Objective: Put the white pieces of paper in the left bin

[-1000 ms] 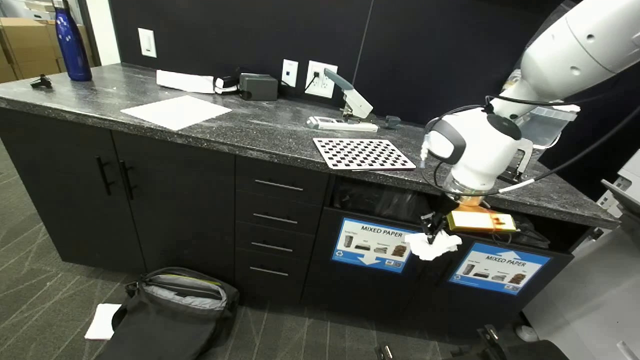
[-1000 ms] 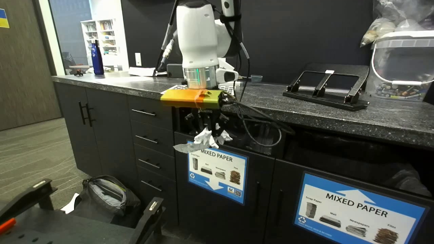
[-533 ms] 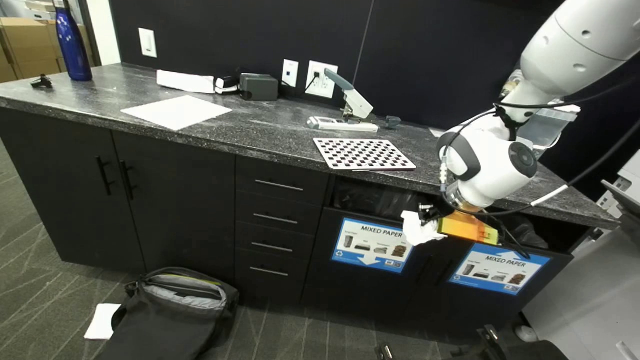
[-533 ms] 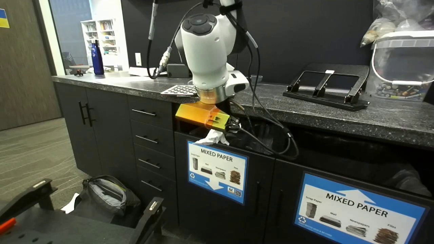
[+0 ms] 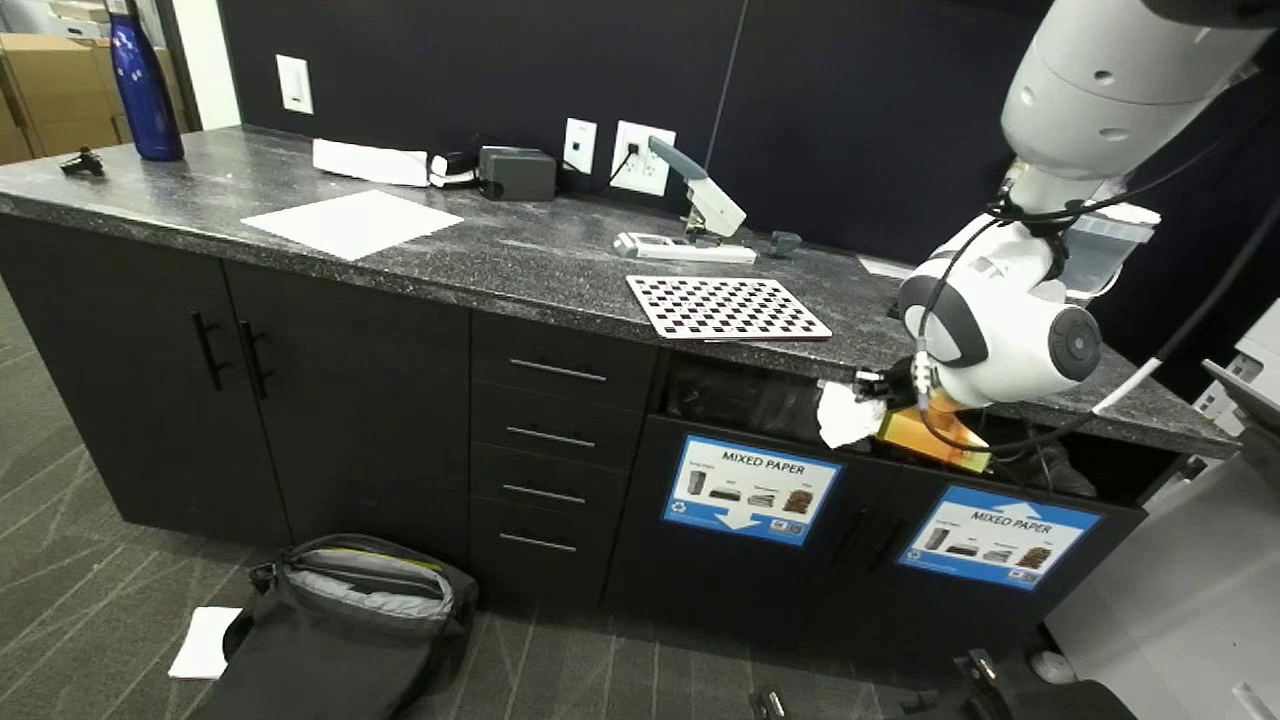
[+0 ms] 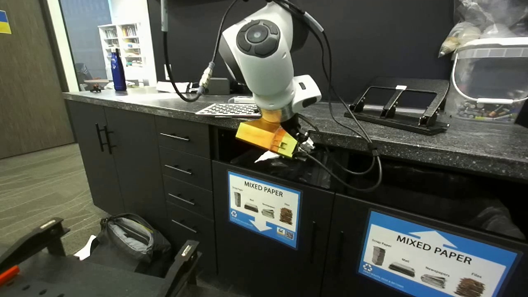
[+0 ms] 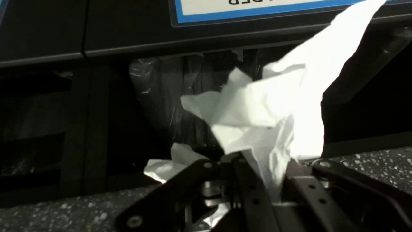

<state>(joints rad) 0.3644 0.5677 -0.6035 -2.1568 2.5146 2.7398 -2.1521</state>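
Just now, crumpled white paper, pinched in the black gripper, was raised towards the dark, blue-labelled, open-topped left bin; release looks close.

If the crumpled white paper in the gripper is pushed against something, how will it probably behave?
The crumpled white paper is probably light and floppy: its thin edges spread out beyond the gripper. It would likely fold rather than resist, since it is creased. Rolling seems unlikely, given its jagged, irregular outline.
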